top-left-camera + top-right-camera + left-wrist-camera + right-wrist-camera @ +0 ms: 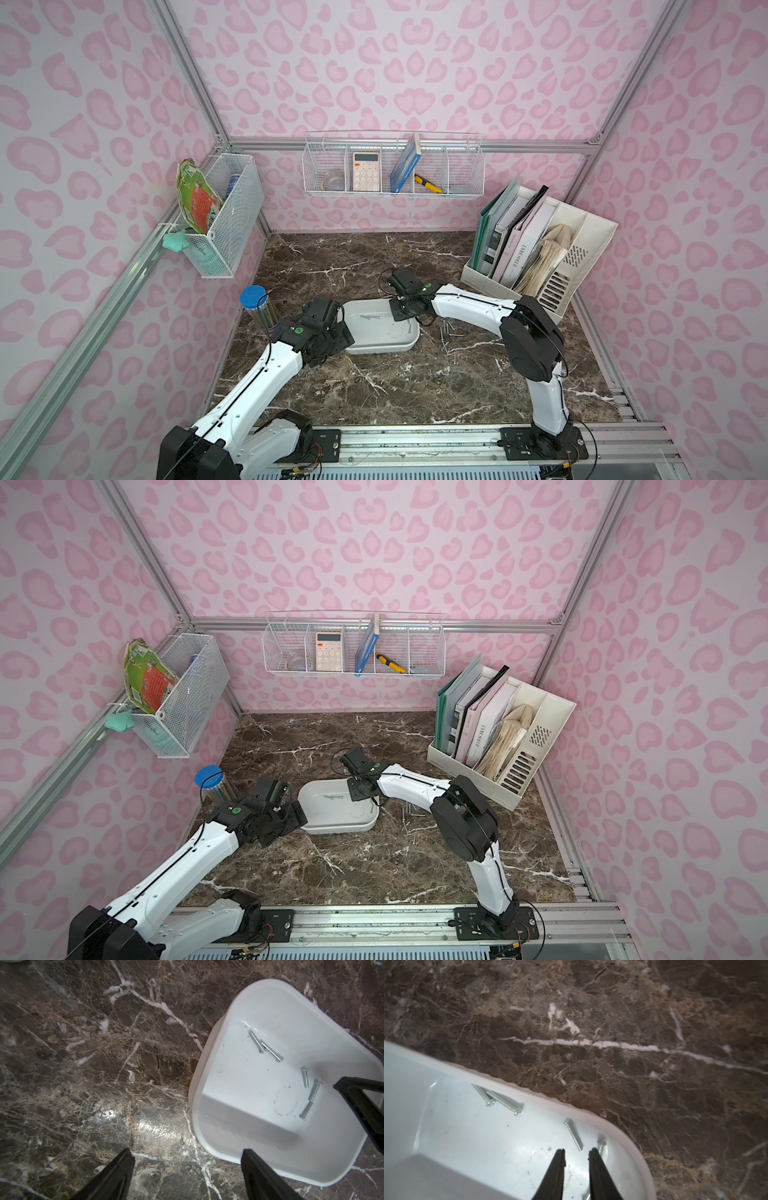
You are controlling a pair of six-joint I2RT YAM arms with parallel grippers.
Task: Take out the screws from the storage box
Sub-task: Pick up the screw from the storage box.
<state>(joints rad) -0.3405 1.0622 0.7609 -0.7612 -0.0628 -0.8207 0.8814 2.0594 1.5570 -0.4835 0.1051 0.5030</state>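
Halfway: five slender silver screws [270, 1051] left in the shallow white plastic box [239, 1084], several out on the brown marble counter [374, 386] — right pincer [576, 1150] slightly open and left pincer [188, 1150] spread, both empty.

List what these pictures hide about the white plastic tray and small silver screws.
Both top views: right gripper covers a corner of the white plastic tray, hiding any screws beneath.
Right wrist view: the bottom edge cuts off one silver screw.
Both top views: loose screws on the brown marble table are too small to count.
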